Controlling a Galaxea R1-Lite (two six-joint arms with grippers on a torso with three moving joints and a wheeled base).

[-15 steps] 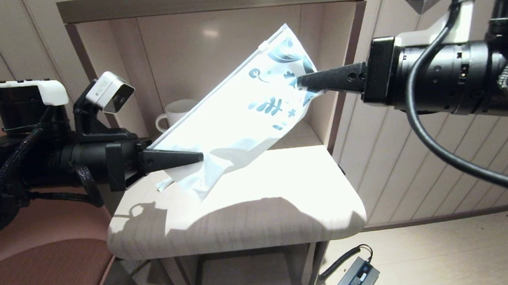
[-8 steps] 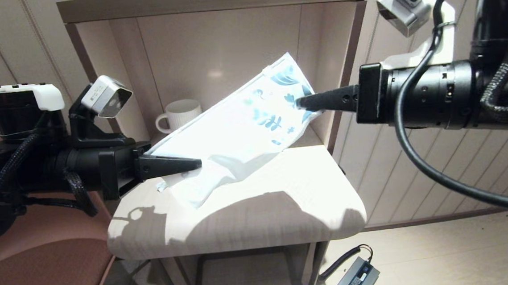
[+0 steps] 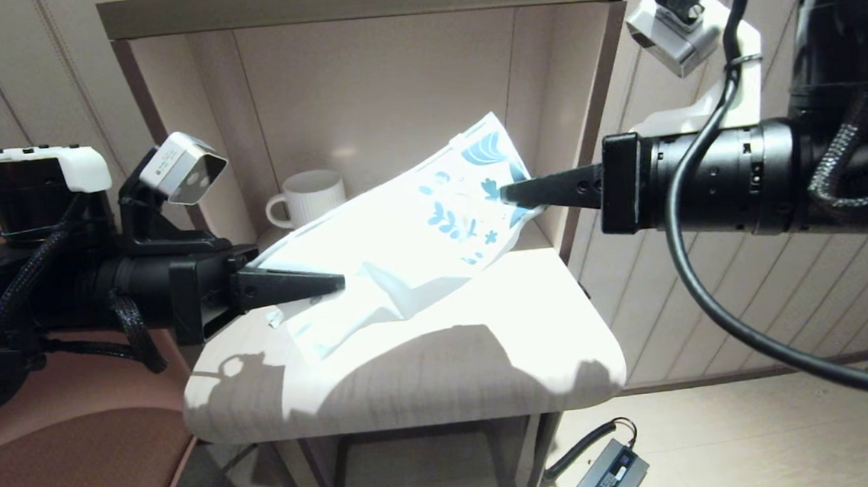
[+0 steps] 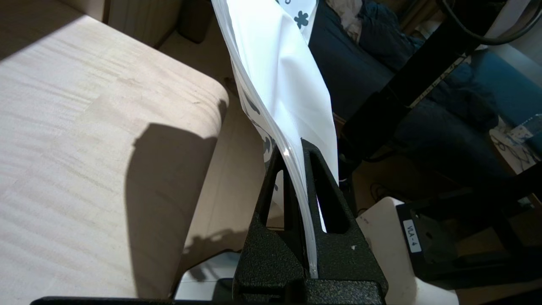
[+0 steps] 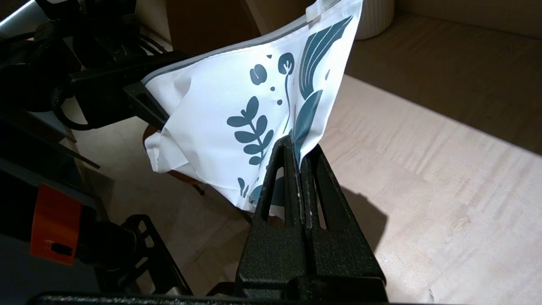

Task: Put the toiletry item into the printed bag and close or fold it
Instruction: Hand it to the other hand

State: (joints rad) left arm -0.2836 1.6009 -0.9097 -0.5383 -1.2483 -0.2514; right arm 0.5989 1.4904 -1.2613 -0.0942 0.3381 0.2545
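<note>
The printed bag (image 3: 403, 238), white with dark blue leaf prints, hangs stretched above the light wooden table (image 3: 487, 347) between both grippers. My left gripper (image 3: 337, 282) is shut on its plain lower end, and in the left wrist view the bag (image 4: 288, 76) rises from between the left gripper's (image 4: 296, 148) closed fingers. My right gripper (image 3: 507, 192) is shut on the printed end, which the right wrist view shows as the bag (image 5: 237, 110) pinched at the right gripper (image 5: 298, 146). The zip strip runs along the bag's upper edge. No toiletry item is visible.
A white ribbed mug (image 3: 308, 197) stands in the back of the shelf alcove (image 3: 362, 88), behind the bag. A reddish-brown seat (image 3: 59, 461) lies at the left. A small grey device (image 3: 607, 476) with a cable rests on the floor at the lower right.
The right gripper has lowered the printed end and moved it slightly left, so the bag now slants less steeply and sags closer to the table. The left gripper has barely moved.
</note>
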